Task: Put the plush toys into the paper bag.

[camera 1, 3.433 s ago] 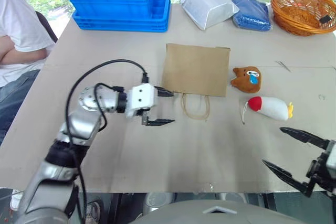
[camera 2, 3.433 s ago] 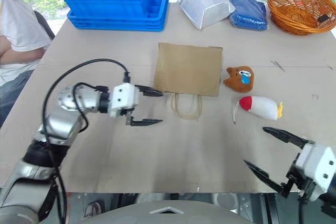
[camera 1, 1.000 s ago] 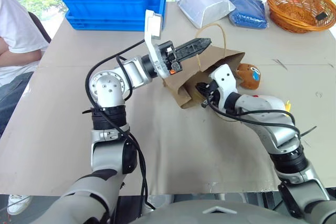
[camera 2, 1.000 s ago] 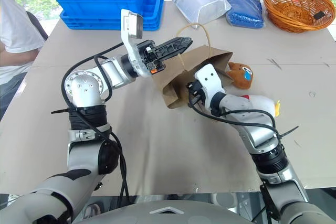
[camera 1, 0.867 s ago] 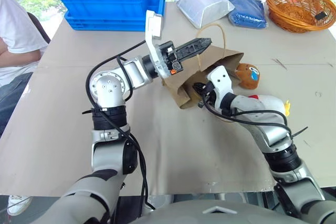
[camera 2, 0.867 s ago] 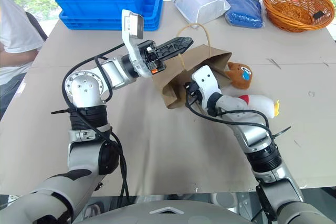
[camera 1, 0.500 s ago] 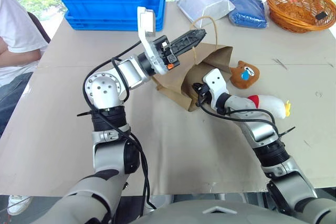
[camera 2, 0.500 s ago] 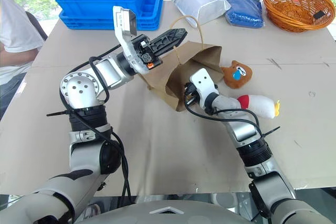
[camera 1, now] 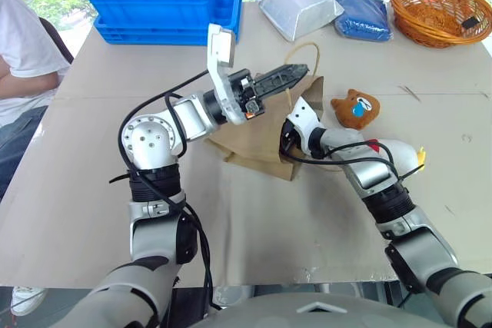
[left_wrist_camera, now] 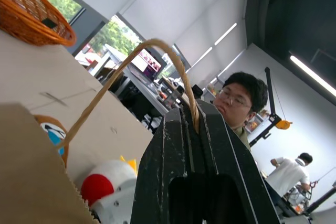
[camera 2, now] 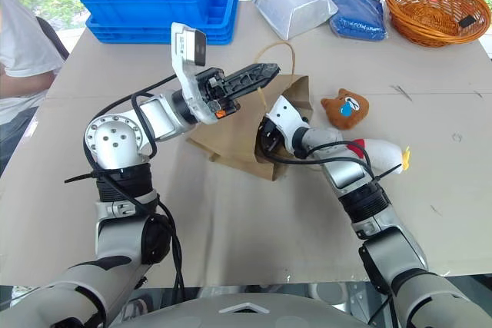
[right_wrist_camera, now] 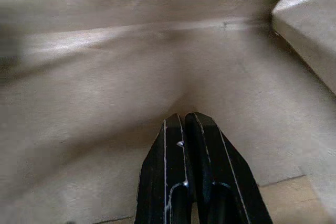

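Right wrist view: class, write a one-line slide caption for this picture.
Shut right gripper reaches inside the paper bag, its brown walls all around the black fingers.

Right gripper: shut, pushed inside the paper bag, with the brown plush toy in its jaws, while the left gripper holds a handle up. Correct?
Not quite. The right gripper is shut and inside the paper bag, but it holds nothing: the right wrist view shows closed fingers against bare paper. The brown plush toy lies on the table beside the bag in the left eye view. The left gripper does hold a handle up.

The right gripper is hidden inside the paper bag.
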